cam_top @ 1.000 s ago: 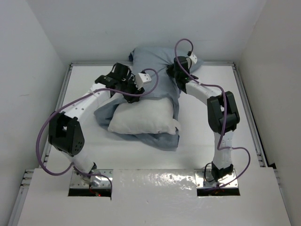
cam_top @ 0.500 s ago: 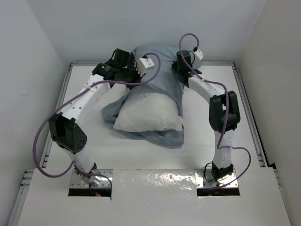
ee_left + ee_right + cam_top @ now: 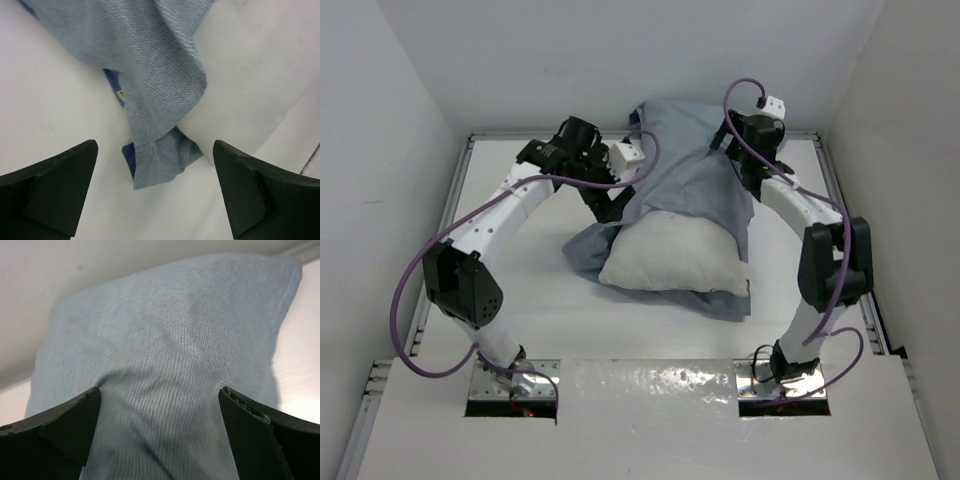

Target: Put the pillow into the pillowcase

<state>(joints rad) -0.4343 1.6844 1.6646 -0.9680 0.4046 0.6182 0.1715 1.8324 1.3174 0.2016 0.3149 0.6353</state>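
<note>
Pillow, plump white rectangular cushion, part-covered by soft grey-blue fabric pillowcase; left gripper and right gripper both spread wide.

Plump grey-blue pillowcase between the wide-apart jaws of the right claw, pale wall behind.

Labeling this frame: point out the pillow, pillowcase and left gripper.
pillow (image 3: 672,252), top view, bare white middle.
pillowcase (image 3: 695,155), top view, grey-blue upper part.
left gripper (image 3: 155,150), left wrist view, between open fingertips.
</note>
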